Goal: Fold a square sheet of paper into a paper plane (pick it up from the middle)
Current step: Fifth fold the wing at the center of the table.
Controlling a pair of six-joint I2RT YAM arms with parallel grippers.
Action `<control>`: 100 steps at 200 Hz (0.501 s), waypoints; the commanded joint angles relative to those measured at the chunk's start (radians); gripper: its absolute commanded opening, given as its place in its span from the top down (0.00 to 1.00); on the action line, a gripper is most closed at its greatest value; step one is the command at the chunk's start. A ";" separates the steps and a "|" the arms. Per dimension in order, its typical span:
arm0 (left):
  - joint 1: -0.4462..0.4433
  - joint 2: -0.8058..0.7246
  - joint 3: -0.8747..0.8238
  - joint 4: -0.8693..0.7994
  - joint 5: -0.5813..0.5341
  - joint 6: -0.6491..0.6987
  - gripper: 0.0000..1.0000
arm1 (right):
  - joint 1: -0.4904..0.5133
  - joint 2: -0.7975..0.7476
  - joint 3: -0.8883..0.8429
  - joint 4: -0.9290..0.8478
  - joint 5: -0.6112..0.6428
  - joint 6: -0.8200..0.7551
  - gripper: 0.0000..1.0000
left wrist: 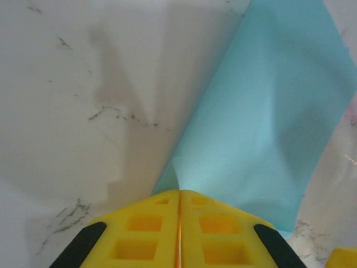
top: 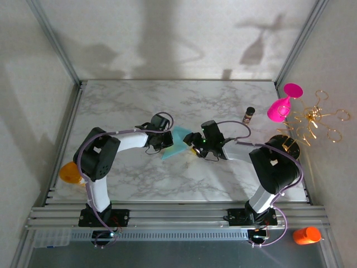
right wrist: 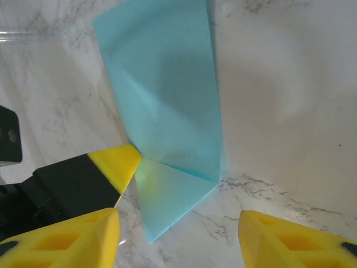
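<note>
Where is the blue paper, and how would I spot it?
Look at the white marble table, right in its middle. There, between the left pincer and the right pincer, sits the square sheet of paper, partly folded, its edge pinched by the left one. It is the only teal-blue thing; the pink goblet is far off at the right edge.

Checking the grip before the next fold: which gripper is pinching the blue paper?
The left gripper, its jaws shut on the edge of the blue paper. The right gripper has its fingers wide apart.
</note>
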 commanded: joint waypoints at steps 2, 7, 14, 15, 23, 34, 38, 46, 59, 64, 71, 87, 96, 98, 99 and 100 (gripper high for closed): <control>0.002 0.015 -0.028 -0.018 -0.047 -0.018 0.91 | 0.015 0.029 0.017 -0.004 -0.022 0.018 0.42; 0.002 0.014 -0.028 -0.019 -0.048 -0.019 0.91 | 0.016 0.035 0.020 -0.002 -0.025 0.017 0.42; 0.002 0.015 -0.029 -0.018 -0.049 -0.019 0.91 | 0.018 0.045 0.026 0.002 -0.029 0.017 0.42; 0.002 0.015 -0.029 -0.018 -0.049 -0.019 0.91 | 0.018 0.046 0.027 0.002 -0.031 0.017 0.42; 0.003 0.016 -0.029 -0.020 -0.050 -0.019 0.91 | 0.021 0.057 0.035 0.006 -0.037 0.016 0.43; 0.003 0.016 -0.029 -0.020 -0.050 -0.019 0.92 | 0.024 0.074 0.048 0.006 -0.044 0.013 0.45; 0.003 0.016 -0.029 -0.020 -0.051 -0.018 0.92 | 0.025 0.078 0.052 0.006 -0.046 0.012 0.45; 0.003 0.016 -0.029 -0.020 -0.049 -0.016 0.92 | 0.027 0.087 0.060 0.006 -0.048 0.010 0.46; 0.003 0.015 -0.029 -0.022 -0.048 -0.017 0.92 | 0.030 0.098 0.071 0.006 -0.050 0.009 0.47; 0.003 0.015 -0.029 -0.021 -0.048 -0.016 0.92 | 0.031 0.100 0.075 0.004 -0.050 0.009 0.47; 0.003 0.015 -0.031 -0.021 -0.048 -0.016 0.92 | 0.032 0.104 0.080 0.001 -0.049 0.009 0.48; 0.003 0.013 -0.031 -0.022 -0.047 -0.015 0.92 | 0.037 0.116 0.088 -0.002 -0.049 0.010 0.48; 0.003 0.012 -0.032 -0.021 -0.047 -0.015 0.91 | 0.036 0.121 0.090 -0.006 -0.045 0.012 0.49; 0.003 0.012 -0.032 -0.021 -0.047 -0.015 0.91 | 0.036 0.122 0.091 -0.006 -0.045 0.012 0.49; 0.003 0.011 -0.032 -0.021 -0.047 -0.015 0.91 | 0.036 0.123 0.091 -0.007 -0.045 0.013 0.49; 0.003 0.011 -0.032 -0.022 -0.047 -0.015 0.91 | 0.036 0.123 0.092 -0.008 -0.045 0.013 0.49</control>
